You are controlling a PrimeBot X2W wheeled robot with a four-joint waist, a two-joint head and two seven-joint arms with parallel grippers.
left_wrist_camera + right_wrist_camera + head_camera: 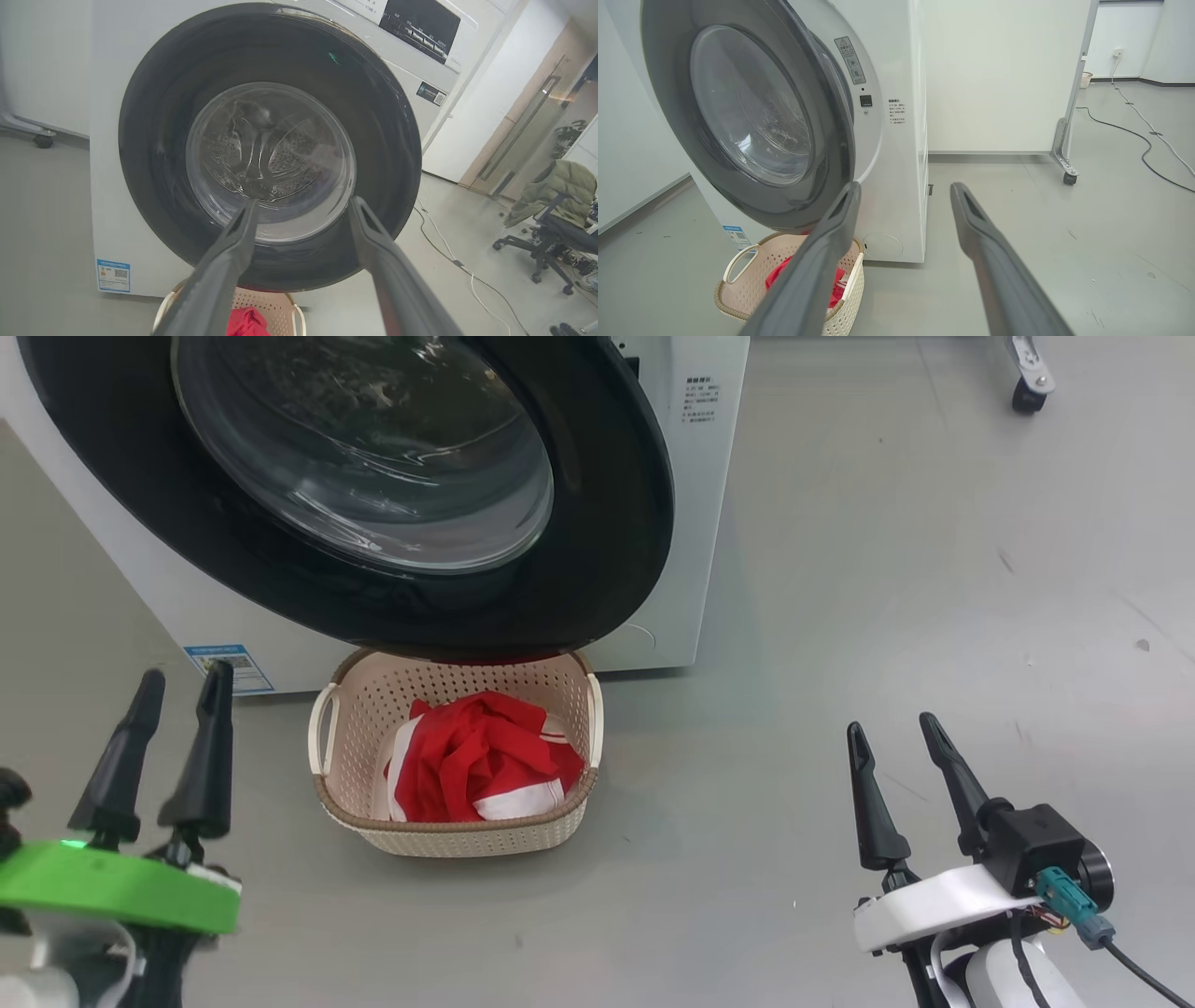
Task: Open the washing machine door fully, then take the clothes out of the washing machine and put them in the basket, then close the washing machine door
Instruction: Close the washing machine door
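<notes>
Plainly, one basket (448, 835) holds one heap of clothes (481, 756); left gripper (187, 674) and right gripper (890, 724) spread.

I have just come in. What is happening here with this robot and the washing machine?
A robot is emptying a washing machine. The red clothes already lie in the basket on the floor. The door is swung open. The left claw and right claw are open and empty.
</notes>
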